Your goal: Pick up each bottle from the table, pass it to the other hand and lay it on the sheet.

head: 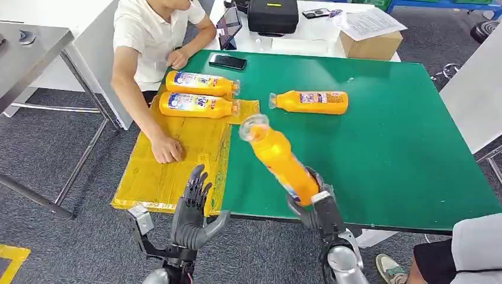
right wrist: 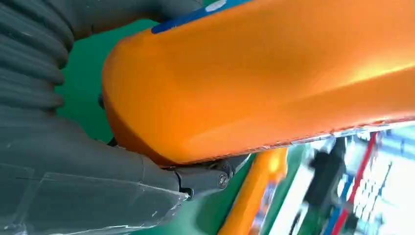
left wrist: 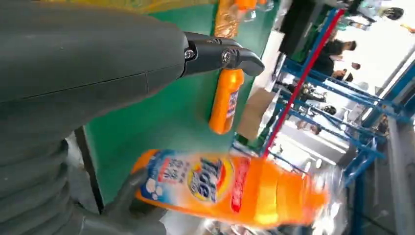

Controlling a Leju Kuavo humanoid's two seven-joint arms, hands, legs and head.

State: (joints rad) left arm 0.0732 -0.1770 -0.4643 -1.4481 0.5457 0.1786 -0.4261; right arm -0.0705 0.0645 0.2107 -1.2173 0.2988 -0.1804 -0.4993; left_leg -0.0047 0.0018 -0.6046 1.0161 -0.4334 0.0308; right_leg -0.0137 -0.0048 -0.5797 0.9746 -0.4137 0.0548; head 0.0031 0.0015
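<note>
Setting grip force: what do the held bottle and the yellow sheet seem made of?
Held bottle: likely glossy plastic, judging by the smooth orange body with bright highlights and printed label; the right hand grips its base. Yellow sheet: seems corrugated plastic or cardboard, shiny, with wrinkles and seams; unsure which.

Held bottle (head: 278,158): base hidden inside right hand (head: 312,204); cap end blurred in left wrist view, small label text unreadable. Right wrist view cuts off most of it, fingers hidden behind it. Lying bottle (right wrist: 254,196) there blurred, cut by edge. Person's (head: 155,41) head cut off in head view. Second person (head: 473,248) mostly out of frame. Sheet (head: 171,160) partly under person's arm and two bottles (head: 198,94).
</note>
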